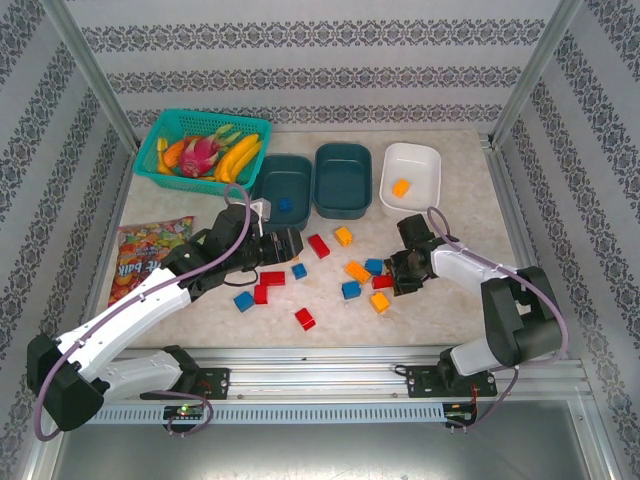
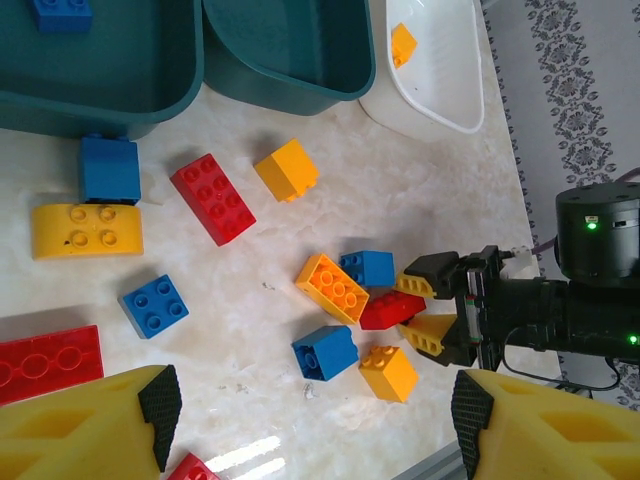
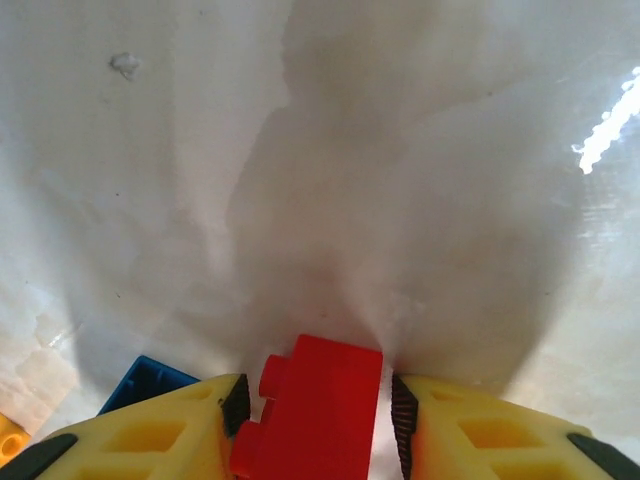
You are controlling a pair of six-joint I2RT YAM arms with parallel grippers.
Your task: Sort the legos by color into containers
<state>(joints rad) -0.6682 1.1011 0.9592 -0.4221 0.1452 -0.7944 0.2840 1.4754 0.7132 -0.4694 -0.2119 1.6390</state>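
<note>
Right wrist view: the right tool [image 3: 315, 428] is narrow, closing on a red lego [image 3: 318, 395]; lift straight up so the blue lego [image 3: 140, 385] beside is not dragged

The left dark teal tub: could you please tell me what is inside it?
One blue brick lies in the left dark teal tub. In the top view the left arm covers the tub's near left corner, so anything there is hidden.
</note>
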